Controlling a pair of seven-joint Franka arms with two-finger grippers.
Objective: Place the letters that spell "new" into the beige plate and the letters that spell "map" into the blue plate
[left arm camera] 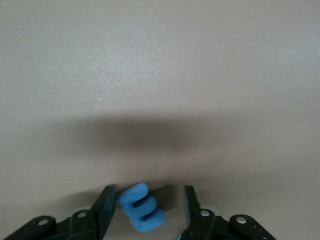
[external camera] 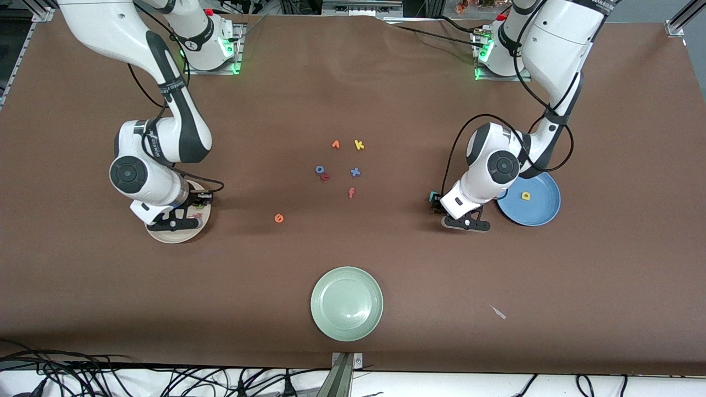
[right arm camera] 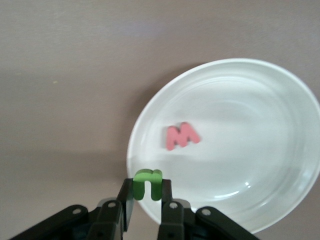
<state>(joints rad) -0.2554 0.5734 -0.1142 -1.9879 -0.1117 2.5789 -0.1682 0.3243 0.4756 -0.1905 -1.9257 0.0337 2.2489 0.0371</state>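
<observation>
My right gripper (right arm camera: 147, 186) is shut on the green n (right arm camera: 148, 184) and hangs over the rim of the beige plate (right arm camera: 280, 165). The salmon-red w (right arm camera: 181, 136) lies in that plate (external camera: 165, 236). My left gripper (left arm camera: 150, 195) is low over the bare table beside the blue plate (external camera: 543, 212), on the side toward the table's middle. It is open, and the blue m (left arm camera: 142, 207) sits between its fingers, against one with a gap to the other. The yellow a (external camera: 525, 195) lies in the blue plate. The orange e (external camera: 279, 218) lies alone on the table.
A loose cluster sits mid-table: orange v-shape (external camera: 335, 144), yellow k (external camera: 359, 144), blue o (external camera: 319, 169), a red letter (external camera: 325, 176), blue x (external camera: 355, 172), red f (external camera: 351, 192). A pale green plate (external camera: 346, 303) stands nearest the front camera. A small scrap (external camera: 498, 312) lies beside it.
</observation>
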